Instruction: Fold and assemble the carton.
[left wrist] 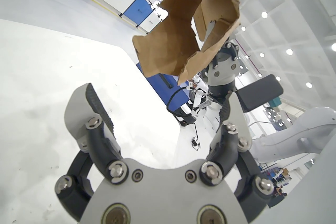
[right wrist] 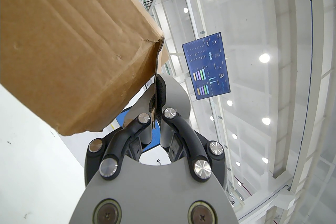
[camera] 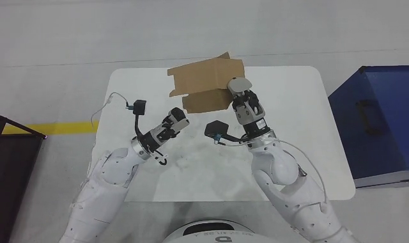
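Note:
A brown cardboard carton [camera: 206, 84], partly opened into a tube with loose flaps, is held up above the far middle of the white table [camera: 300, 160]. My right gripper [camera: 239, 93] is shut on a flap at the carton's right end; in the right wrist view the cardboard edge is pinched between its fingers [right wrist: 164, 93], with the carton [right wrist: 68, 43] close in front. My left gripper [camera: 177, 119] stands open over the table, a short way in front and to the left of the carton, touching nothing. The left wrist view looks up past the open left gripper [left wrist: 160, 96] at the carton [left wrist: 183, 33].
A blue bin [camera: 377, 125] stands on the floor right of the table. A dark object [camera: 16, 166] sits at the left edge. A yellow floor line [camera: 57, 126] runs left of the table. The near half of the table is bare.

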